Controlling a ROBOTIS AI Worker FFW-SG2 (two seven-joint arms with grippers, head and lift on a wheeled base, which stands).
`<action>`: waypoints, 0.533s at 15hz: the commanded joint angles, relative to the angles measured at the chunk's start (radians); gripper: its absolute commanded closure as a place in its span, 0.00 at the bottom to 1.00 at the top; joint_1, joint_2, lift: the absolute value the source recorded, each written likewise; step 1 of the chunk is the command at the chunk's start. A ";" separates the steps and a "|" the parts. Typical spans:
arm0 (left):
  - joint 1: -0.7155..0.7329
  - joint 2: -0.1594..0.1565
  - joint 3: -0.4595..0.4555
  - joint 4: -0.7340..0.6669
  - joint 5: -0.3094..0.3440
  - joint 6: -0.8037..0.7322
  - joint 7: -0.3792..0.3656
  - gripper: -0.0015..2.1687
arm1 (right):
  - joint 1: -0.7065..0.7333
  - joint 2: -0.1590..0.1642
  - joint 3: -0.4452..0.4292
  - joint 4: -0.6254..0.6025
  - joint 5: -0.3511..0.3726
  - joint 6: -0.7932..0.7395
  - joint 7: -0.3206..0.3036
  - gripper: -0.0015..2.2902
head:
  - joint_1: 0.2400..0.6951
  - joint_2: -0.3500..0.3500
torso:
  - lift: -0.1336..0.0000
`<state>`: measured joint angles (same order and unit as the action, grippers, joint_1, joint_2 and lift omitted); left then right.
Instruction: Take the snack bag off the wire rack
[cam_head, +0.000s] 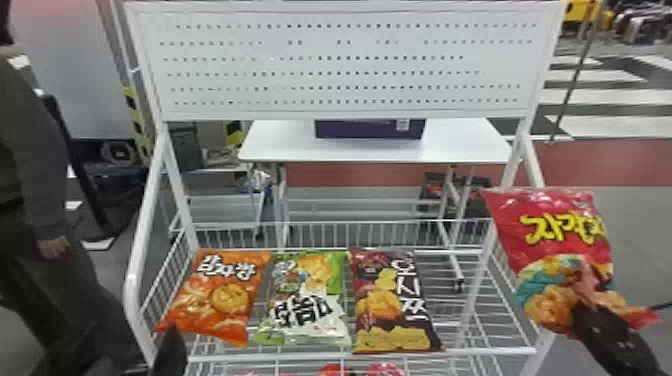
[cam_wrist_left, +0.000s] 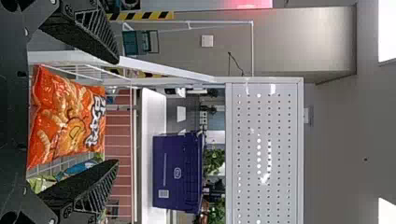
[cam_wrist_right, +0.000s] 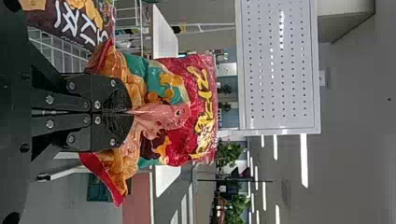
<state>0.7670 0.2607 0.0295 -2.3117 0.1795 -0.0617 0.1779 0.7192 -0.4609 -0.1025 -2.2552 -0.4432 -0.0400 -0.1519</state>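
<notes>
Here the right gripper's (cam_head: 585, 314) jaws pinch the red bag (cam_head: 550, 245), while the left gripper's (cam_head: 171, 345) stand spread.

A white table (cam_head: 280, 147) is standing on grey floor (cam_head: 640, 225) crossed by a red band (cam_head: 610, 162), while strip lights (cam_wrist_right: 304, 161) are glowing.

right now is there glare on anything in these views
Right wrist view: bright highlights on the crinkled film of the red snack bag, streaks on the pegboard; left wrist view: white streaks on the pegboard too; head view: milder shine along the red snack bag's top.
</notes>
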 joint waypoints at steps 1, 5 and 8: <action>0.000 0.000 0.003 -0.002 0.000 0.000 0.000 0.06 | -0.001 -0.005 0.000 0.000 -0.002 -0.001 0.000 0.88 | 0.57 0.50 | 1.00; 0.000 0.000 0.004 -0.002 0.002 0.000 0.000 0.06 | -0.004 -0.005 0.000 0.000 -0.002 -0.001 0.000 0.88 | 0.57 0.50 | 1.00; 0.000 0.000 0.004 -0.005 0.002 0.000 0.000 0.06 | -0.003 -0.005 0.000 -0.004 -0.002 -0.001 0.000 0.88 | 0.57 0.50 | 1.00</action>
<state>0.7678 0.2607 0.0342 -2.3140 0.1807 -0.0620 0.1779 0.7150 -0.4663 -0.1028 -2.2572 -0.4450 -0.0404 -0.1519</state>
